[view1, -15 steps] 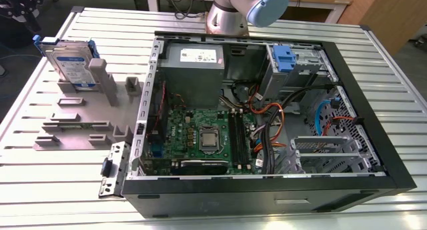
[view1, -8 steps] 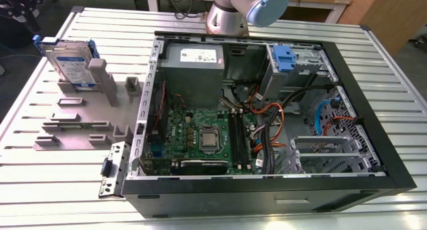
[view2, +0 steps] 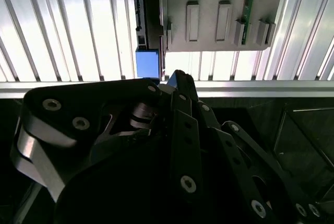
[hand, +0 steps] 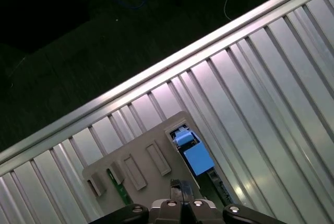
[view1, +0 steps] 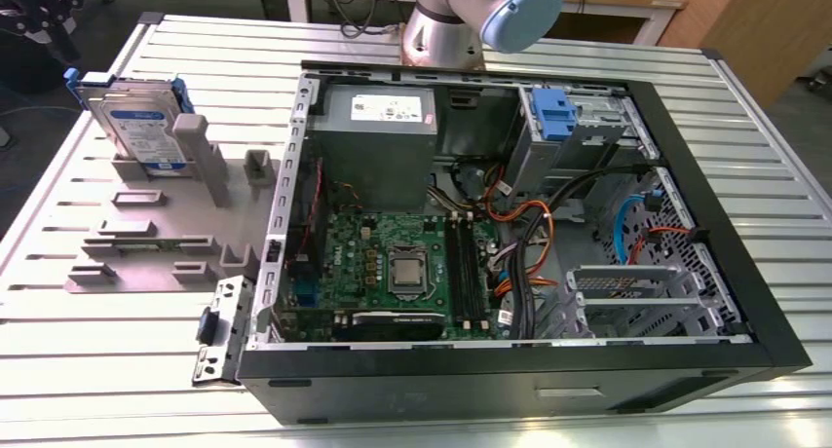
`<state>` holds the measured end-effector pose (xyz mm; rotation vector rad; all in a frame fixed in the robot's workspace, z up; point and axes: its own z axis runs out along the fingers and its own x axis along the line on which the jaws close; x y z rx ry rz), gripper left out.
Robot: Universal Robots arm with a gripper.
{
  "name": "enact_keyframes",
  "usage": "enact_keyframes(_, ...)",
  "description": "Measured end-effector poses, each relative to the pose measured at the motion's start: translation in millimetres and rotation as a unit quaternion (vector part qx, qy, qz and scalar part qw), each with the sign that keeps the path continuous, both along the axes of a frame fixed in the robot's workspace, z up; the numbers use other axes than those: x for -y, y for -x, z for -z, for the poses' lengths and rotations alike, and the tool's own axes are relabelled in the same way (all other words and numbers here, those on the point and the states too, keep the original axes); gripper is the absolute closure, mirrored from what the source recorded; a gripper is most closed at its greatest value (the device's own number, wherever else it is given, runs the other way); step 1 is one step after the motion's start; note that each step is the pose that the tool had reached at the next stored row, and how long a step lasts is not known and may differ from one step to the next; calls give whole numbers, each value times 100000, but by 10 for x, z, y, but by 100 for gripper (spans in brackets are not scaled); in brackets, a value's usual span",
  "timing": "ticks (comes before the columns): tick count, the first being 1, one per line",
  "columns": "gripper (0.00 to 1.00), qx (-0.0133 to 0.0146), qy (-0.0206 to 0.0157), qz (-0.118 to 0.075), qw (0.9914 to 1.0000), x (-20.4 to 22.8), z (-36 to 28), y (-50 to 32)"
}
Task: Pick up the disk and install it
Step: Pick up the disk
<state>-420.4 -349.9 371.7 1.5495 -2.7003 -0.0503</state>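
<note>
The disk (view1: 136,122) stands on edge in the grey slotted holder block (view1: 156,248) at the exterior view's left, silver with a white-and-blue label and blue rails. In the second wrist view it appears edge-on, the disk (view2: 148,20) ending in a blue rail tip. The first wrist view shows the same blue end of the disk (hand: 190,151) in the holder block (hand: 141,166). My gripper (view1: 37,29) hangs dark at the far left corner, above and behind the disk. Its fingers (view2: 177,78) meet, shut on nothing, just short of the blue tip.
An open computer case (view1: 728,224) lies on the slatted metal table (view1: 117,370), with a motherboard, cables, a blue latch (view1: 552,112) at the far drive bay and a metal cage (view1: 624,282). The arm's base (view1: 449,19) stands behind it. The table edge (view2: 261,87) runs under the gripper.
</note>
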Motion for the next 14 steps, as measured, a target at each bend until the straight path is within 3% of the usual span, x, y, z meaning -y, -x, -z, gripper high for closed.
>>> enact_keyframes(14, 89, 1, -1, -1092, 99994, 0, 0, 0)
